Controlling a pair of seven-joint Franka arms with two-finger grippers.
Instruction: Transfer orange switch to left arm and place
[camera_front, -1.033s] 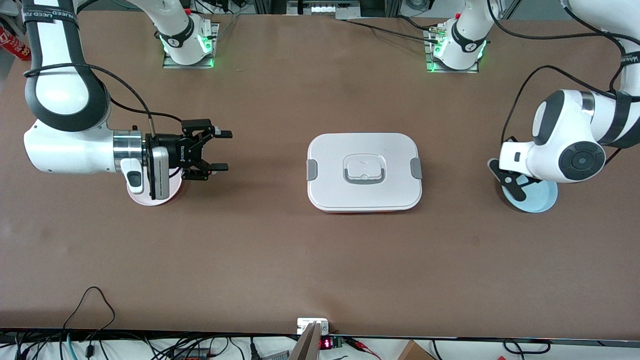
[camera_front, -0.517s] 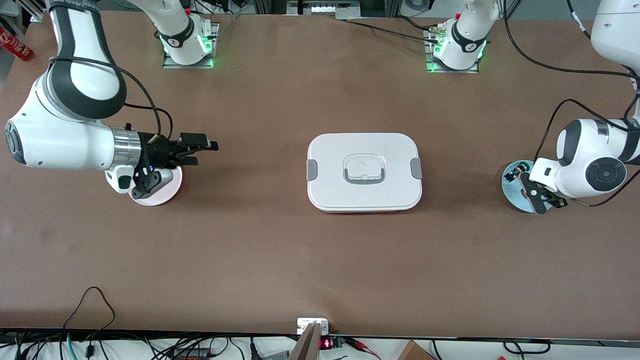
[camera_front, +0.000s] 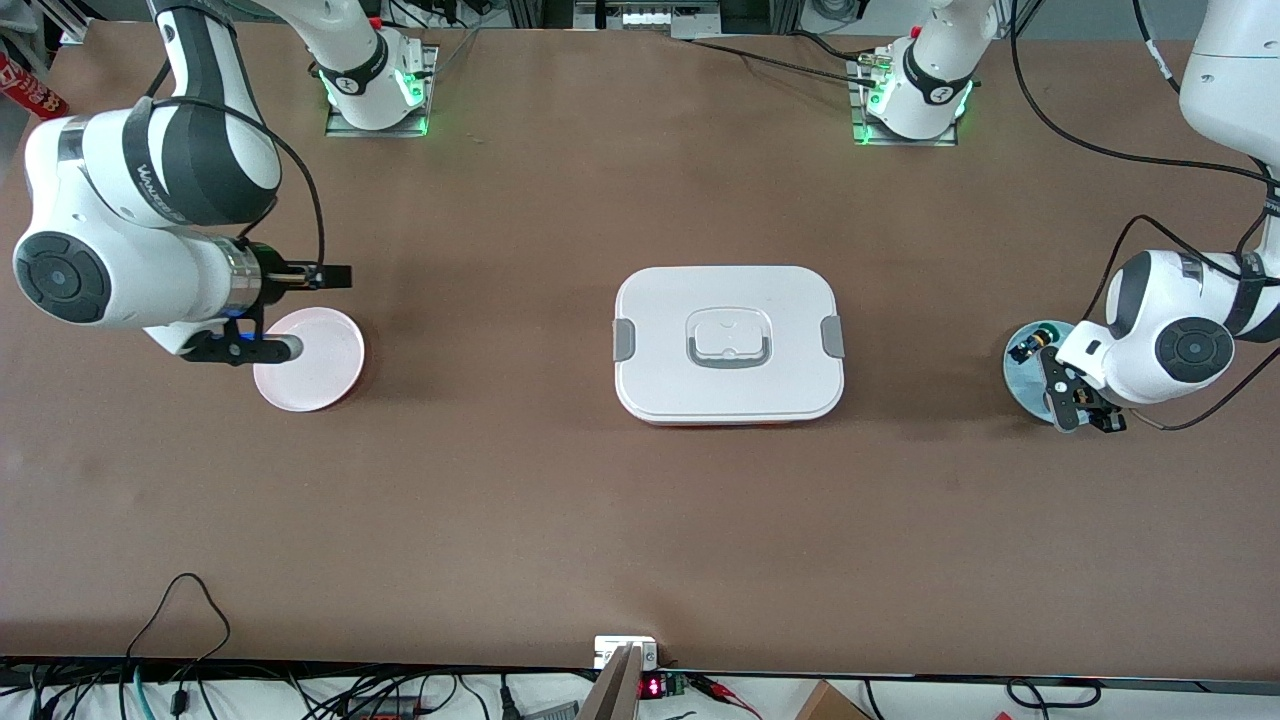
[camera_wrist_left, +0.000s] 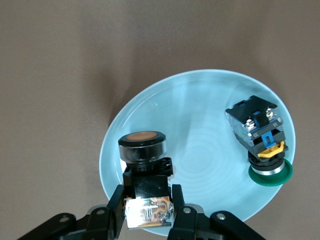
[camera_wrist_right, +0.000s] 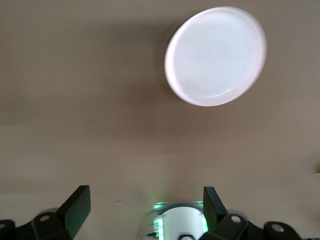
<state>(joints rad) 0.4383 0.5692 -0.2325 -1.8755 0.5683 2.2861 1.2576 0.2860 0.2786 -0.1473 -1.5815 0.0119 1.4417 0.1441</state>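
Tabletop: left gripper (camera_wrist_left: 148, 216) clamps orange switch (camera_wrist_left: 143, 172) on blue plate (camera_wrist_left: 200, 150).

"WANNEED" — right arm (camera_front: 150, 180) band

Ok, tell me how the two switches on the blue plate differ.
The orange switch has an orange face in a black ring; the green switch has a green cap with a yellow collar. The orange switch sits between the left pincer's fingers, while the green switch lies apart from it, untouched, its cap hanging over the blue plate's rim. Both are small black-bodied push-buttons on the same plate. The right pincer is open above the table near the pink plate.
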